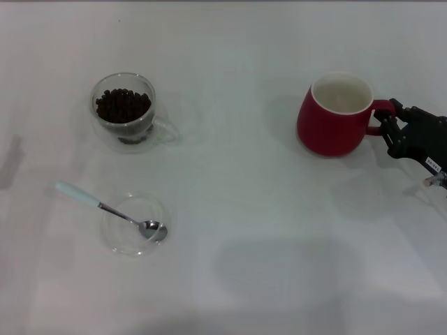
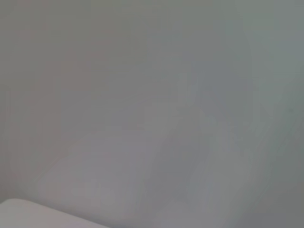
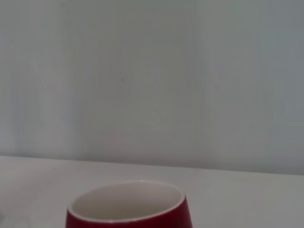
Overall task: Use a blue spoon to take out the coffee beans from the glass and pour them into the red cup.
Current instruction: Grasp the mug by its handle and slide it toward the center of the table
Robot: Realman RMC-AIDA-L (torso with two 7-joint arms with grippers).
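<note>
My right gripper [image 1: 386,120] is closing its fingers [image 1: 383,130] on the handle of the red cup [image 1: 334,115], which stands upright on the tabletop [image 1: 265,209] with its white inside bare. In my right wrist view only the cup's rim [image 3: 126,206] shows, close below the camera. Taking the cup as landmark: the glass [image 1: 126,112] sits well apart toward my left, about level with it, filled with coffee beans [image 1: 123,105]. Nearer to me than the glass lies a shallow clear dish [image 1: 114,234], and the spoon [image 1: 112,209] rests with its metal bowl in that dish, its pale handle sticking out over the rim. My left gripper is out of sight.
</note>
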